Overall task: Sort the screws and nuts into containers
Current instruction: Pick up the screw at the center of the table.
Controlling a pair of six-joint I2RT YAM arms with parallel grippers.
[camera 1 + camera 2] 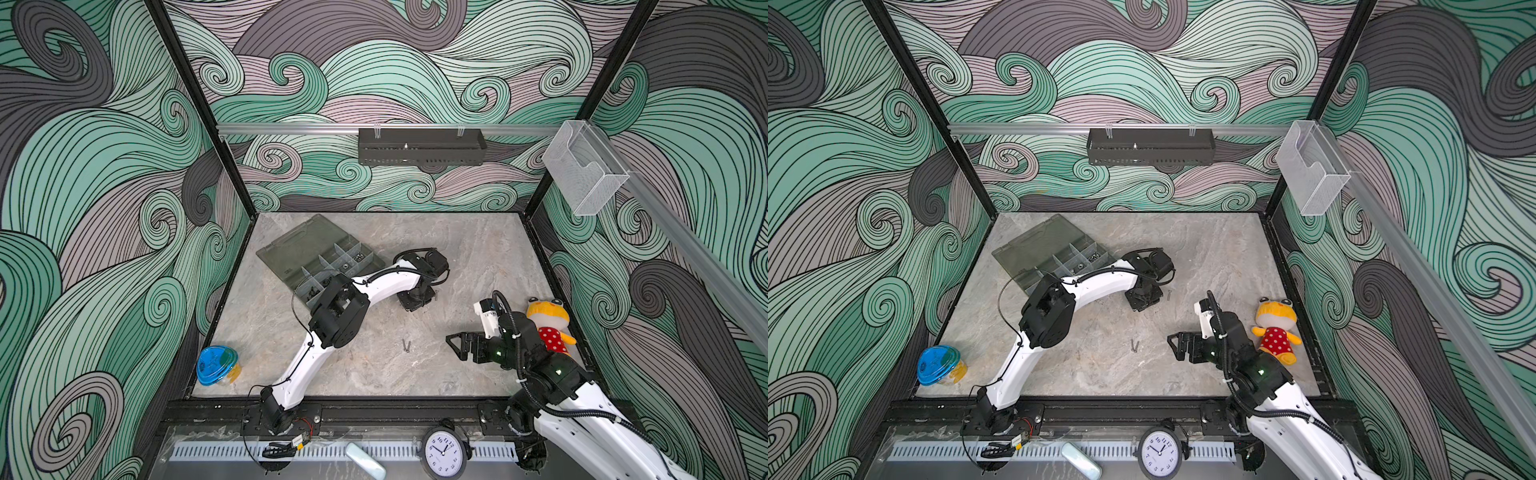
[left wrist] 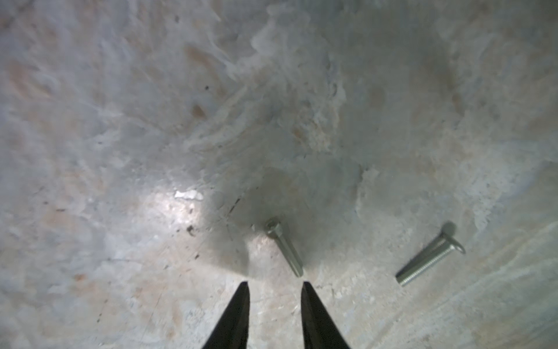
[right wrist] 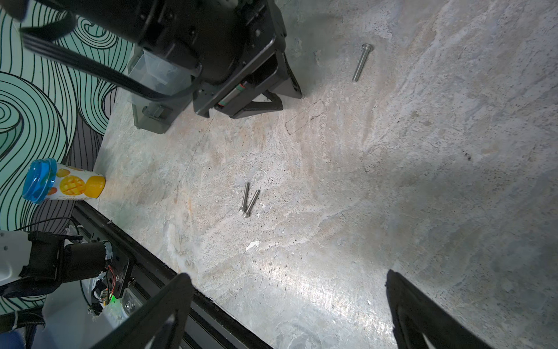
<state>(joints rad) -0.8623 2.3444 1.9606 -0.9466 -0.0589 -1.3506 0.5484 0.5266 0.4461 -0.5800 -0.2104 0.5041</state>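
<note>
Surrounding paired screws (image 1: 406, 345): open tabletop (image 1: 478, 257).

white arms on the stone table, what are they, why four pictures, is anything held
They are two robot arms, left and right, fixed at the front of the table. Two pictures look down on the whole scene from overhead; the other two come from a camera on each wrist. On it lie an open compartment box with small parts inside, a blue-lidded tub and a plush toy. The left fingers stand slightly apart, just short of one loose screw, another beside it. The right fingers are wide open, facing two more screws. Nothing is held.
</note>
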